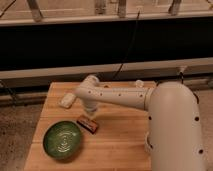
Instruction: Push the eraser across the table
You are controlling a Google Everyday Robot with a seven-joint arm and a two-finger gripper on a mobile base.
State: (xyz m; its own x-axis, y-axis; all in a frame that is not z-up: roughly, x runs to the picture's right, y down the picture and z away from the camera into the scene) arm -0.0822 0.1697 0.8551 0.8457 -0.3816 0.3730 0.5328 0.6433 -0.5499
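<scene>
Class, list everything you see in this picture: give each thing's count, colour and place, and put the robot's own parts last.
table: one, light wood planks, centre foreground.
eraser: one, black with an orange-red stripe, on the table right of the bowl, just below the gripper.
bowl: one, green, front left of the table.
rounded lump: one, pale cream, back left of the table.
cable: one, black, hanging behind the table.
arm: one, white, reaching left over the table.
gripper: one, white, pointing down just above the eraser.
</scene>
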